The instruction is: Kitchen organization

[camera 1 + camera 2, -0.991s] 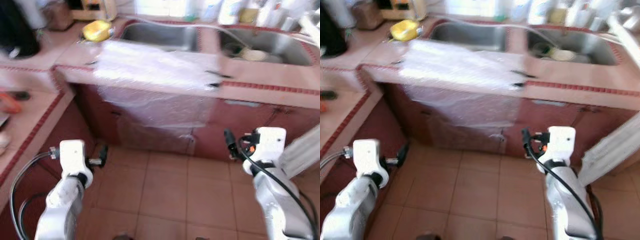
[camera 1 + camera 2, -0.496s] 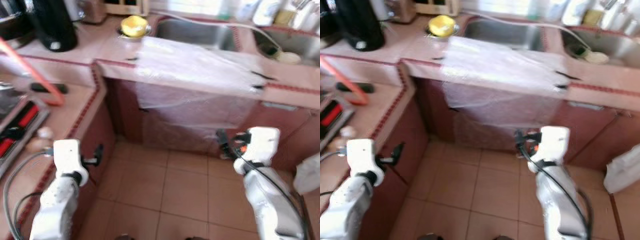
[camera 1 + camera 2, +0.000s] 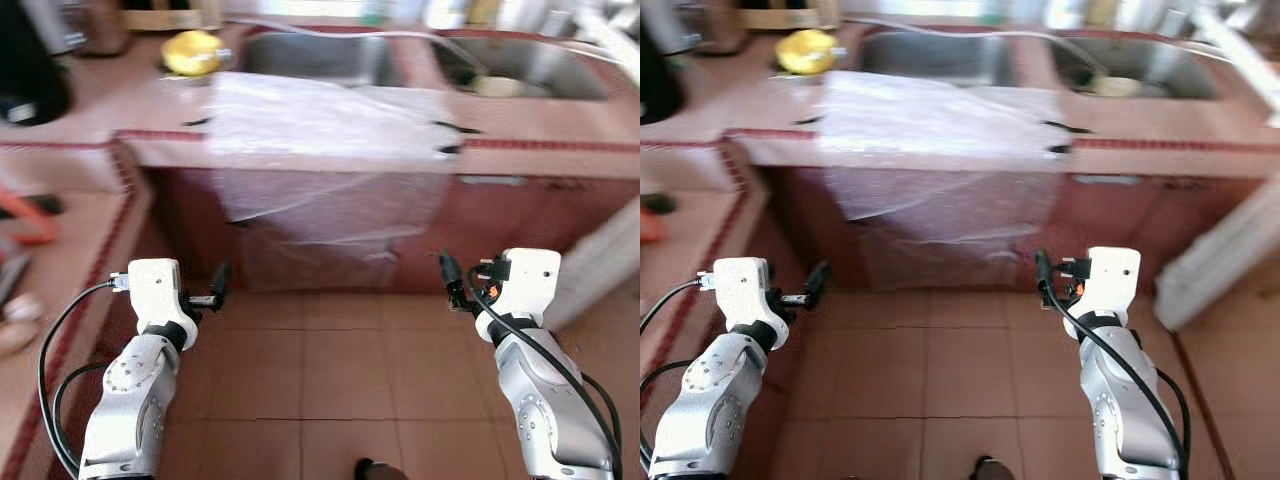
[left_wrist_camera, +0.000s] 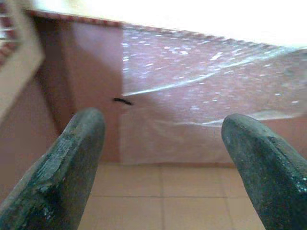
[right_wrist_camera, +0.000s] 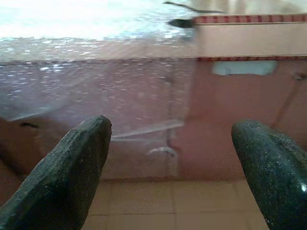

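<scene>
1. The left gripper [image 3: 221, 283] is raised above the tiled floor [image 3: 330, 380], ahead of its silver arm, and points toward the cabinet front under the counter. In the left wrist view its two black fingers [image 4: 72, 163] stand spread wide with nothing between them.

2. To the outer side of the left gripper runs a side stretch of pink counter [image 3: 60, 240] edged with a red tile band. A dark rounded object [image 3: 25, 80] stands at its far corner, too blurred to name.

3. Straight ahead of both grippers, well apart from them, a sheet of clear bubble wrap [image 3: 330, 150] lies across the countertop and hangs over the edge, down the front of the reddish cabinet [image 3: 520, 220]. Its lower edge is ragged and ends above the floor. Small dark clips or tabs [image 3: 447, 140] sit at the sheet's edge on the right gripper's side; what they are cannot be told.

4. Beyond the sheet, a yellow rounded thing [image 3: 193, 52] rests on the counter, ahead of the left gripper, just beside the near basin of a steel double sink [image 3: 320, 60]. The second basin [image 3: 520, 75] lies ahead of the right gripper, with a pale round item in it.

5. The right gripper [image 3: 447, 272] is held at about the same height as the left, also facing the cabinet. The right wrist view shows its fingers [image 5: 67, 177] parted wide and empty, the hanging bubble wrap ahead of them.

6. A pale slanted object [image 3: 600, 265] leans to the outer side of the right gripper, blurred.
</scene>
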Robot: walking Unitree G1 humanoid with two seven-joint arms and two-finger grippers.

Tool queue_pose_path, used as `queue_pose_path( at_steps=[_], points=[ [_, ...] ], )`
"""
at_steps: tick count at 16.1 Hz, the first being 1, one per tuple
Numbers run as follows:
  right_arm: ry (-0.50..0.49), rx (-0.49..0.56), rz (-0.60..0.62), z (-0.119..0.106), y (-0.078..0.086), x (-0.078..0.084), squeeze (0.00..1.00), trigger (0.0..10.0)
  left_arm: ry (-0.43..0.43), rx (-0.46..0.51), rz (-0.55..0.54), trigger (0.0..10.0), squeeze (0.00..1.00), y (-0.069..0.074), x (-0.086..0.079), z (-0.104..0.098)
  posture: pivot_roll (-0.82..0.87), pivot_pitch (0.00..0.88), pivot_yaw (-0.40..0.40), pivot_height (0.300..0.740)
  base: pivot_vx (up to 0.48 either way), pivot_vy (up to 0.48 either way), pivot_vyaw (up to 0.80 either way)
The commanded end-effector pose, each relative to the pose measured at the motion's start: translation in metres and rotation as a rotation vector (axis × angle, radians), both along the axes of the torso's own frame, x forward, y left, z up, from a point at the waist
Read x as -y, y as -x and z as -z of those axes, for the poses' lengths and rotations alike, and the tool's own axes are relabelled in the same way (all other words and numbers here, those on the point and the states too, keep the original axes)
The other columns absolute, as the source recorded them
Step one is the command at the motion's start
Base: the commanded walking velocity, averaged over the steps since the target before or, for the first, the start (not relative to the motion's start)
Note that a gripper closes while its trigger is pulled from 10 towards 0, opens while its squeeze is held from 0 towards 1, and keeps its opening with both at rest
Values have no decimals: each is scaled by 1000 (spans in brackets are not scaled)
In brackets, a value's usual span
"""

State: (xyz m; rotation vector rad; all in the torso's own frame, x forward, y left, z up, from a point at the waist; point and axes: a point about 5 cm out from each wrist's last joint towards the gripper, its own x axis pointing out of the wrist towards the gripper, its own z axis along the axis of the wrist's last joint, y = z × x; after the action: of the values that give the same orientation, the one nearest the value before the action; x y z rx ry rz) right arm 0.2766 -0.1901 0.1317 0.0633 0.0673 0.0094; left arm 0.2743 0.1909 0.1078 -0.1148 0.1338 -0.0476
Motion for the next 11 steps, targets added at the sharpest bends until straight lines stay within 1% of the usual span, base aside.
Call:
queue_pose_path(
  at_steps=[1, 4, 5, 7, 8, 9, 10, 11],
  points=[
    [6, -6, -2, 2, 0, 0, 0, 10000, 1, 5, -11, 10000, 0, 2, -2, -2, -37, 149, -11, 740, 0, 0, -800],
    [10, -3, -10, 1, -1, -1, 0, 10000, 15, 24, -9, 10000, 0, 2, -1, -5, -37, 142, -15, 740, 0, 0, -800],
    [24, 10, -30, -2, -3, -2, 0, 10000, 32, 68, 11, 10000, 0, 1, 4, -16, -36, 135, -17, 740, 0, 0, -800],
    [28, 24, -44, -5, -4, -4, 0, 10000, 37, 95, 23, 10000, 0, -1, 7, -23, -35, 130, -18, 740, 0, 0, -781],
    [28, 25, -45, -5, -4, -4, 0, 10000, 38, 96, 24, 10000, 0, -1, 7, -24, -35, 130, -18, 740, 0, 0, -781],
    [39, 56, -62, -12, -6, -7, 0, 10000, 40, 117, 26, 10000, 0, -2, 8, -30, -32, 124, -24, 740, 0, 0, 0],
    [29, 92, -95, -20, -7, -13, 0, 10000, 39, 132, 27, 10000, 0, -2, 9, -33, -32, 121, -24, 740, 0, 0, 0],
    [9, 104, -112, -23, -7, -16, 0, 10000, 38, 133, 27, 10000, 0, -2, 8, -33, -32, 121, -24, 740, 0, 0, 0]
  ],
)
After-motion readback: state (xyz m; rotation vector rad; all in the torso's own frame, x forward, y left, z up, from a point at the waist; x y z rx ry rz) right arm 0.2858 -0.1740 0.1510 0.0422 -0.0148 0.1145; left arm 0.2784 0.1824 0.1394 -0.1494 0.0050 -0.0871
